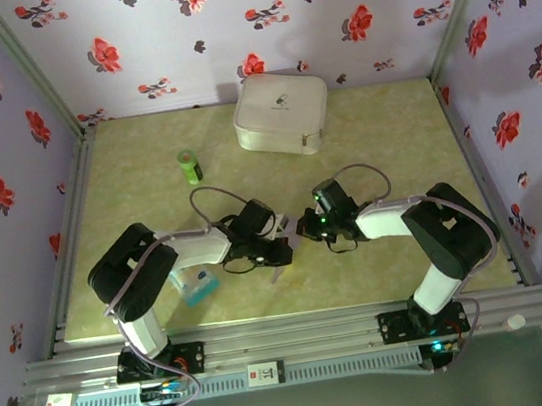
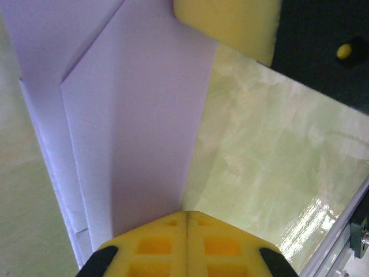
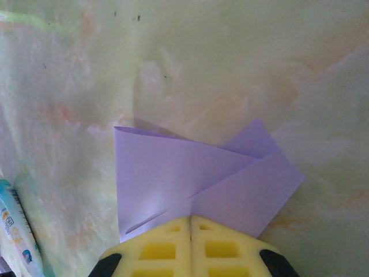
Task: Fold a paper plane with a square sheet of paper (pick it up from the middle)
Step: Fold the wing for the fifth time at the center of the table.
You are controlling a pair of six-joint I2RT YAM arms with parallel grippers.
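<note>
The sheet of paper (image 2: 132, 133) is pale lavender and folded into overlapping angled layers with diagonal creases. Over the middle of the table, near its front, my left gripper (image 1: 284, 239) and right gripper (image 1: 304, 229) meet tip to tip. In the left wrist view the left gripper (image 2: 187, 214) is shut, with the paper running out from its tip. A yellow finger of the right gripper (image 2: 230, 23) pinches the paper's far end. In the right wrist view the right gripper (image 3: 190, 219) is shut on the folded paper (image 3: 190, 173), which fans out above the green table.
A white case (image 1: 280, 111) stands at the back centre, with a green bottle (image 1: 190, 166) to its left. A blue-and-white packet (image 1: 200, 289) lies beside the left arm, its edge (image 3: 20, 231) at the right wrist view's lower left. Flowered walls close three sides.
</note>
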